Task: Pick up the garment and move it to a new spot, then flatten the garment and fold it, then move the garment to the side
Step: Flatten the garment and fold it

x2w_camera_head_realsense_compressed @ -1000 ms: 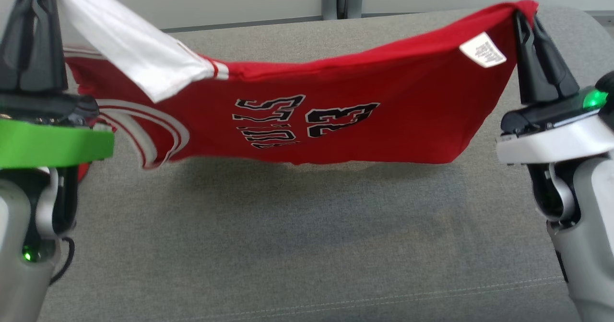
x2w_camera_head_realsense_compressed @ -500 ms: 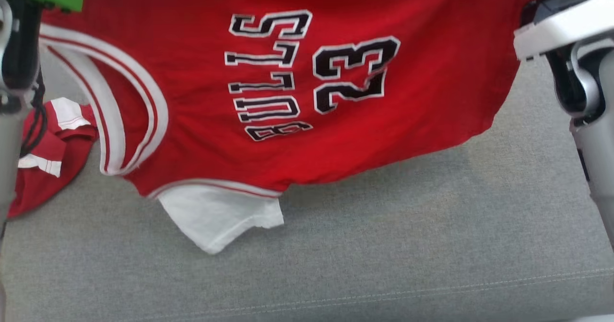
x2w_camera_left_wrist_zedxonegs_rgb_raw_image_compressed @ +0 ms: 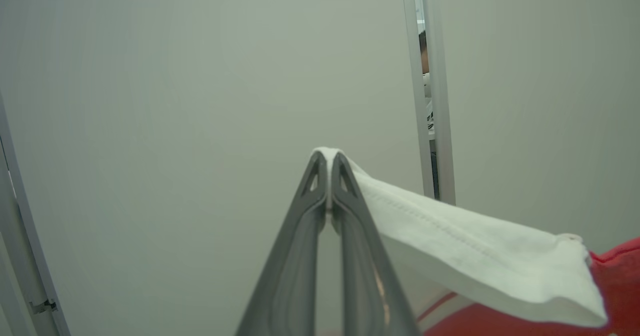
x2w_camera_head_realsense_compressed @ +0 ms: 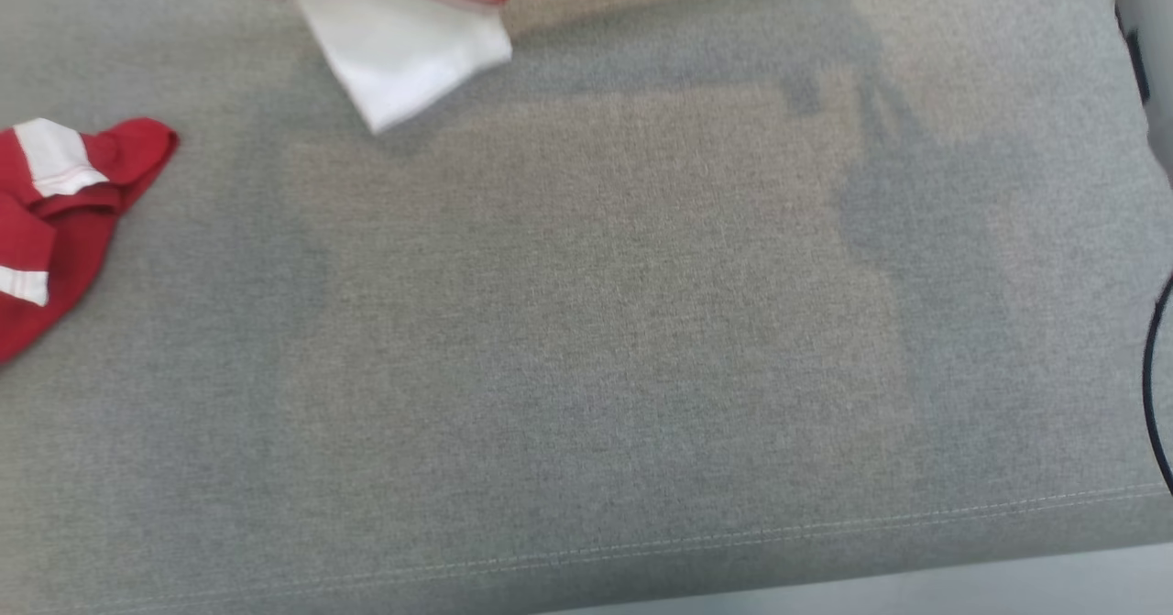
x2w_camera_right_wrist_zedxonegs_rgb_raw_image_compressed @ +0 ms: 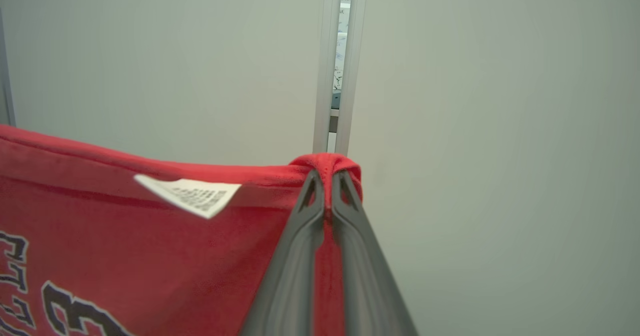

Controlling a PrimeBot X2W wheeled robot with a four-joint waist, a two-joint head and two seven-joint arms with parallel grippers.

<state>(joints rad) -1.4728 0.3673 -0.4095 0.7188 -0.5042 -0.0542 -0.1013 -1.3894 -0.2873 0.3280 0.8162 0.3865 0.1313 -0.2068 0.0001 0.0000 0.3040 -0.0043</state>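
The garment (x2w_camera_head_realsense_compressed: 403,47) hangs at the cushion's (x2w_camera_head_realsense_compressed: 596,340) far edge, nearer its far-left corner, strung between the left gripper (x2w_camera_left_wrist_zedxonegs_rgb_raw_image_compressed: 329,163) at one end and the right gripper (x2w_camera_right_wrist_zedxonegs_rgb_raw_image_compressed: 327,181) at the other, while a bunched cloth (x2w_camera_head_realsense_compressed: 55,221) lies on the cushion's left edge.

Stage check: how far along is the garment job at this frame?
Done: pickup. The garment hangs lifted, left gripper shut on its white sleeve, right gripper shut on a red corner. In hand: holding it over the grey cushion. Left: laying flat, folding, moving aside.
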